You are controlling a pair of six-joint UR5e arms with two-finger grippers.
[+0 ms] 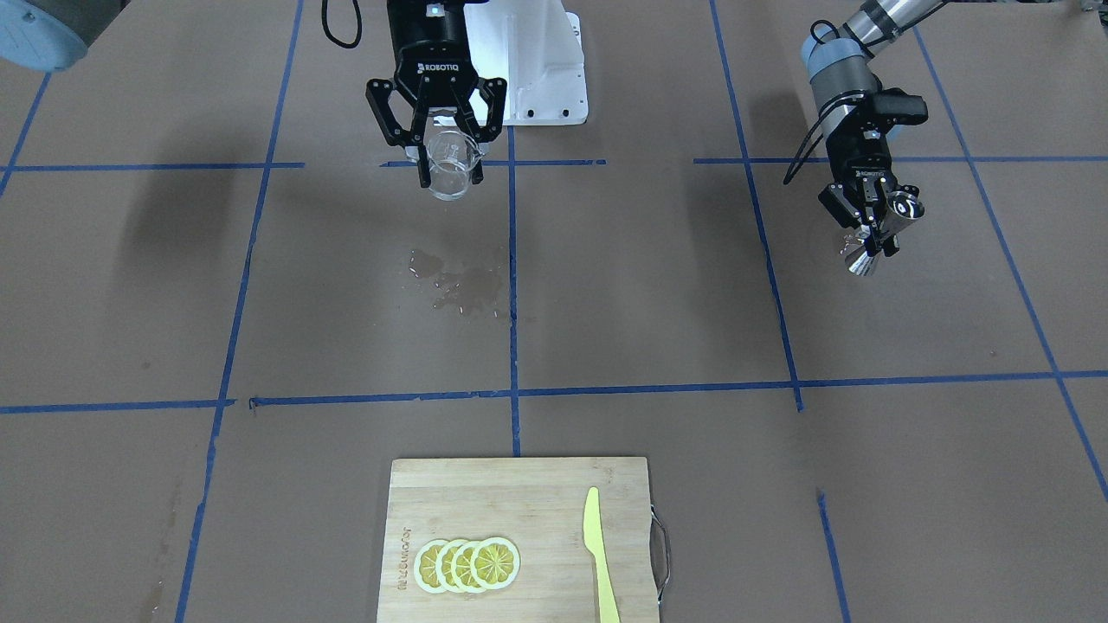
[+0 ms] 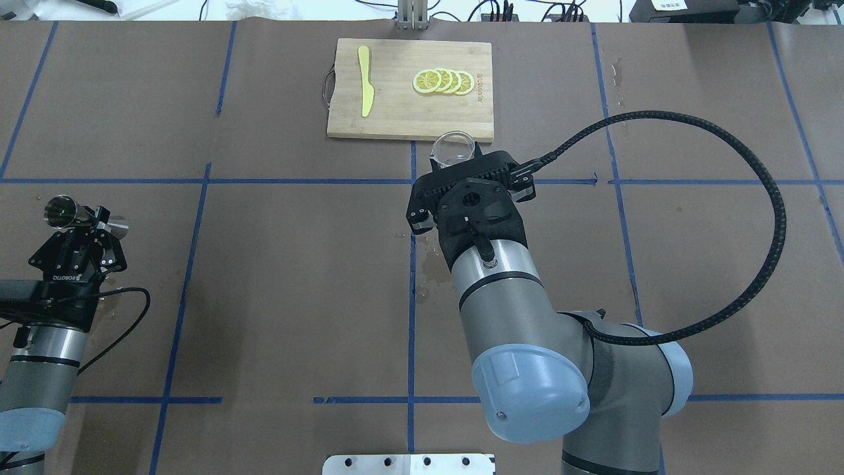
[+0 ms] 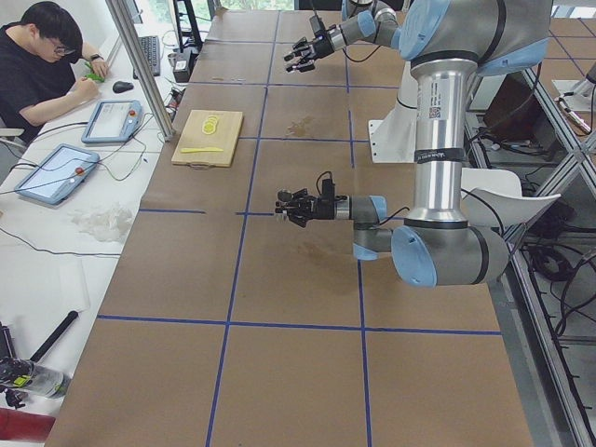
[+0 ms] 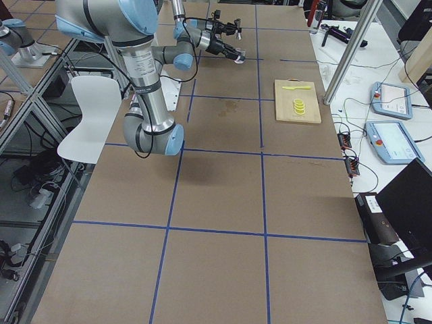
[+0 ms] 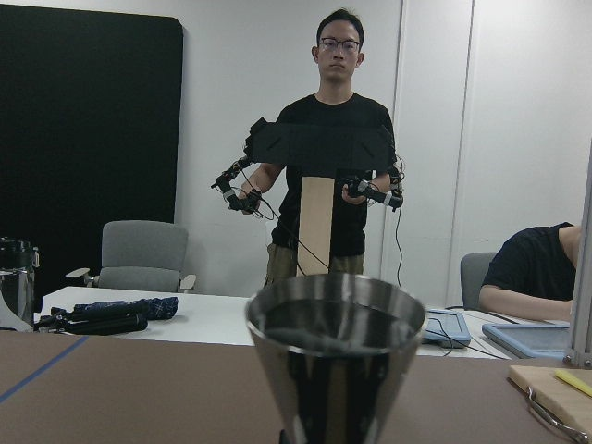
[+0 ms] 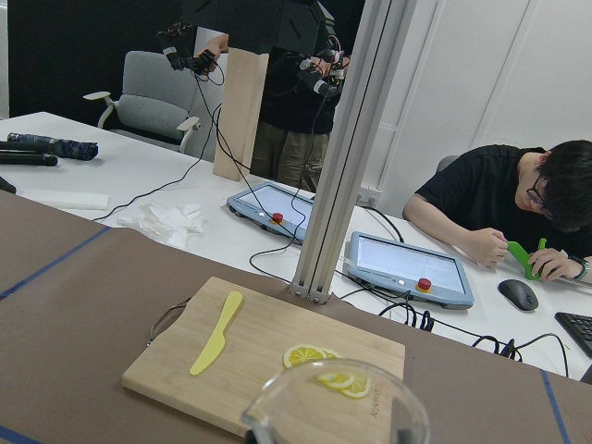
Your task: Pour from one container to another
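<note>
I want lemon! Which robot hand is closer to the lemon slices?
Right. The right gripper holds the beaker raised, straight across from the lemon slices on the cutting board. The left gripper, holding the jigger, is farther sideways.

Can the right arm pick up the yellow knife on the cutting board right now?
Probably not yet: the right gripper is shut on the glass beaker. The path to the knife on the cutting board looks open, though.

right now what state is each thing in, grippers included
beaker, held off the table
right gripper, shut on beaker
jigger, held off the table
left gripper, shut on jigger
lemon slices, overlapping on cutting board
knife, flat on cutting board
wet patch, near table middle
</note>
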